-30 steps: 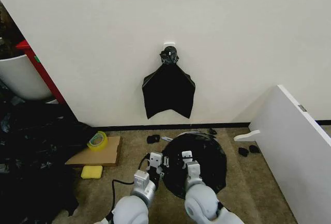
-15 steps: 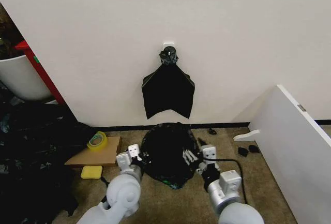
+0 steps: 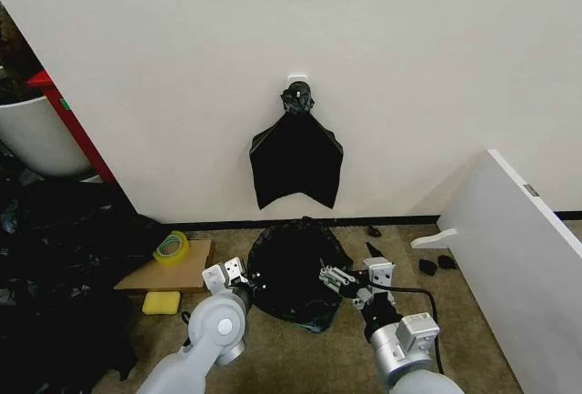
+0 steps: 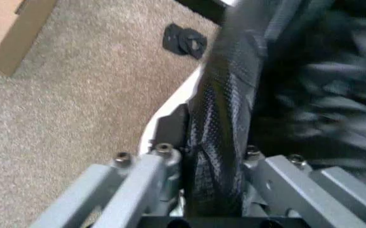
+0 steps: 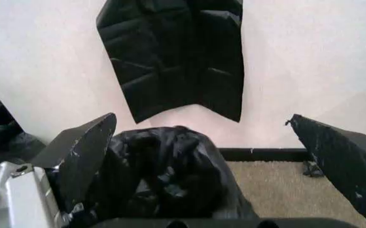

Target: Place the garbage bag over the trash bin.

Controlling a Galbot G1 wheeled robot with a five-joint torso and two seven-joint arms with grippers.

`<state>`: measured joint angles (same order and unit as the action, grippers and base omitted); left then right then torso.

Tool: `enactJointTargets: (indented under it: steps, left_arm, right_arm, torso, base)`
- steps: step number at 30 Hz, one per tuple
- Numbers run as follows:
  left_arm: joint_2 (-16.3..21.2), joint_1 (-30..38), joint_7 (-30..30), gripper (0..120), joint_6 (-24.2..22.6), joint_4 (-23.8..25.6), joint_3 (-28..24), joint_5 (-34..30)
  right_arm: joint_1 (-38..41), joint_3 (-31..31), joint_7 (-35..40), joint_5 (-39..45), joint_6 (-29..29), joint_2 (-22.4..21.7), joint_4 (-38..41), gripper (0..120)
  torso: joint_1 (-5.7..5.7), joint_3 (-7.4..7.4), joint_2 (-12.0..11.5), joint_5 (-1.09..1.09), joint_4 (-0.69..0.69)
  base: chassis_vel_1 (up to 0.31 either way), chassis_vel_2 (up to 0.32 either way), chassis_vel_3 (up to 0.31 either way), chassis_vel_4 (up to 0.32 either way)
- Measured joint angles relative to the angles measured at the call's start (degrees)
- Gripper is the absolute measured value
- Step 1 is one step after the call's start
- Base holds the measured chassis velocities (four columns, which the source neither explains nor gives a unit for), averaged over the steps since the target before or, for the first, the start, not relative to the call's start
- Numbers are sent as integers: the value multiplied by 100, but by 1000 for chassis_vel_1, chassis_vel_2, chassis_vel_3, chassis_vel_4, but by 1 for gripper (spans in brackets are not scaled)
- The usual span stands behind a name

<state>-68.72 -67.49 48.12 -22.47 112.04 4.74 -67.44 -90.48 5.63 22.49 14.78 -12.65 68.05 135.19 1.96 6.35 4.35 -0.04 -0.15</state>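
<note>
Head view, catalogued by size. Wall point(image 3: 409, 66): pale, across the upper frame. Heap of black plastic point(image 3: 55, 257): rumpled, at left edge, lower half. White panel point(image 3: 523, 248): leaning, at right edge. White tub with red edge point(image 3: 36, 130): upper left. Bundle of bags point(image 3: 296, 162): flat, black, hung from a wall hook at centre. Garbage bag point(image 3: 296, 271): glossy, crinkled, at lower centre, draped over the trash bin point(image 4: 170, 107), of which a strip of white wall is seen in the left wrist view, beside the bag's stretched edge. Cardboard sheet point(image 3: 173, 271): on the carpet, lower left, bearing a tape roll point(image 3: 170, 247); a yellow sponge point(image 3: 161, 302) lies just below it.

Left gripper point(image 3: 238, 276): at the bag's left side; in its wrist view a band of black film is seen clenched between the fingers. Right gripper point(image 3: 350, 277): at the bag's right side; in its wrist view the fingers point(image 5: 84, 152) are seen spread wide apart, nothing between them.

Progress, as judged: bag largely seated over the bin, the mouth apparently pulled down on the left; the left hold is not yet released, and the evenness of the fit around the rim cannot be told.
</note>
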Motion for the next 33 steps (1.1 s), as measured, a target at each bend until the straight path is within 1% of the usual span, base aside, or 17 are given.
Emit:
enactJointTargets:
  steps: [8, 9, 12, 13, 15, 16, 17, 18, 20, 22, 23, 25, 26, 27, 29, 30, 33]
  left_arm:
    - [43, -60, -280, 48, 122, 69, 62, 168]
    - [43, -60, -280, 48, 122, 69, 62, 168]
    - [185, -209, -361, 61, 49, 382, 61, 293]
    - [185, -209, -361, 61, 49, 382, 61, 293]
    - [304, -328, -575, 72, 24, 570, 71, 694]
    - [410, -447, -893, 77, 79, 723, 110, 1235]
    - [410, -447, -893, 77, 79, 723, 110, 1235]
    - [534, -653, -1352, 84, 337, 888, 174, 2045]
    - [617, -876, -1745, 91, 696, 1017, 228, 2806]
    - [617, -876, -1745, 91, 696, 1017, 228, 2806]
    - [631, -1312, -2280, 98, 1523, 1089, 322, 4116]
    - [543, -1635, -2547, 100, 2156, 1090, 543, 4998]
    - [543, -1635, -2547, 100, 2156, 1090, 543, 4998]
    - [400, -2097, -2786, 100, 2913, 1074, 887, 5729]
    - [276, -2519, -2978, 100, 3439, 1089, 1168, 6037]
    - [276, -2519, -2978, 100, 3439, 1089, 1168, 6037]
    - [-77, -3463, -3251, 100, 4478, 1261, 1699, 6394]
  right_arm:
    - [-59, 17, 50, -9, 6, 50, -52, 100]
    - [-59, 17, 50, -9, 6, 50, -52, 100]
    - [-153, 38, 13, -57, 135, 113, -58, 100]
    - [-153, 38, 13, -57, 135, 113, -58, 100]
    - [-198, 162, -145, -121, 399, 147, -135, 100]
    - [-240, 317, -335, -210, 698, 191, -239, 100]
    - [-240, 317, -335, -210, 698, 191, -239, 100]
    - [-305, 522, -552, -302, 1077, 268, -378, 100]
    - [-391, 765, -694, -424, 1494, 376, -563, 100]
    - [-391, 765, -694, -424, 1494, 376, -563, 100]
    - [-563, 1162, -809, -754, 2083, 584, -860, 100]
    - [-701, 1443, -844, -1011, 2387, 749, -1013, 100]
    - [-701, 1443, -844, -1011, 2387, 749, -1013, 100]
    - [-858, 1664, -869, -1209, 2670, 914, -1104, 100]
    - [-999, 1771, -873, -1423, 2939, 1057, -1148, 100]
    - [-999, 1771, -873, -1423, 2939, 1057, -1148, 100]
    - [-1311, 1685, -861, -1938, 3562, 1296, -1130, 100]
  torso:
    - [0, 0, 0, 0, 1]
    - [0, 0, 0, 0, 1]
    - [0, 0, 0, 0, 0]
    - [0, 0, 0, 0, 0]
    - [0, 0, 0, -1, 1]
    - [0, 0, 0, 0, 0]
    - [0, 0, 0, 0, 0]
    - [0, 0, 0, 0, 0]
    - [0, 0, 0, 1, 0]
    - [0, 0, 0, 1, 0]
    - [0, 0, 0, -1, 0]
    - [0, 0, 0, -1, -1]
    - [0, 0, 0, -1, -1]
    - [0, 0, 0, 0, 0]
    - [0, 0, 0, -3, 0]
    - [0, 0, 0, -3, 0]
    - [0, 0, 0, -1, 1]
  base:
    - [0, 0, 0, 0]
    - [0, 0, 0, 0]
    - [0, 0, 0, 0]
    - [0, 0, 0, 0]
    - [0, 0, 0, 0]
    - [0, 0, 0, 0]
    - [0, 0, 0, 0]
    - [0, 0, 0, 0]
    - [0, 0, 0, 0]
    - [0, 0, 0, 0]
    - [0, 0, 0, 0]
    - [0, 0, 0, 0]
    - [0, 0, 0, 0]
    - [0, 0, 0, 0]
    - [0, 0, 0, 0]
    - [0, 0, 0, 0]
    - [0, 0, 0, 0]
